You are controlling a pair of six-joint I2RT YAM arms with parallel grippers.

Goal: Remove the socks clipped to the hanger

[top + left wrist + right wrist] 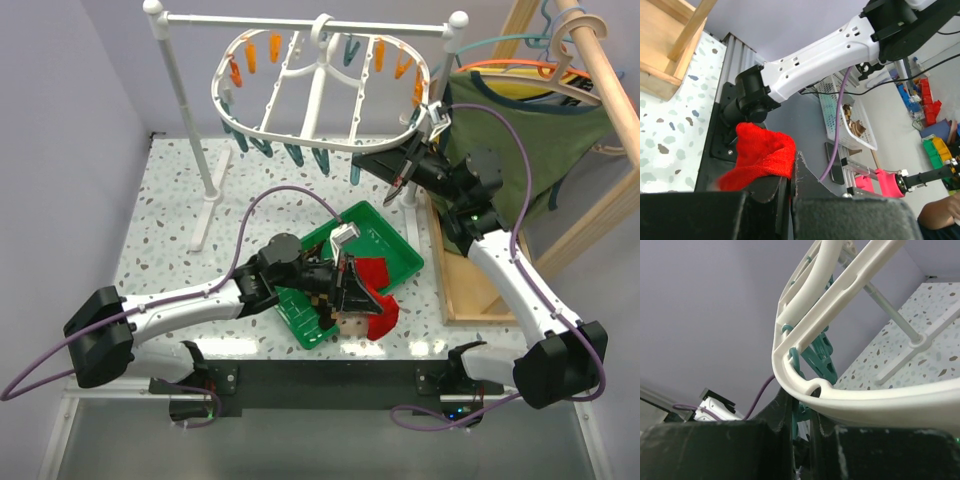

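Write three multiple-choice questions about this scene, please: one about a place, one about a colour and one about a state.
1. Where does the green tray stand?
A. on the floor
B. on the speckled table, between the two arms
C. on a shelf

2. Which colours are the clothespins on the white hanger?
A. orange and teal
B. black and yellow
C. all pink

3. What is the state of the left end effector?
A. open and empty
B. shut on a clothespin
C. shut on the red sock

Answers:
1 B: the top view shows the tray resting on the table in front of both arm bases.
2 A: only orange and teal pins hang along the frame.
3 C: the left wrist view shows the red fabric pinched between the closed fingers.
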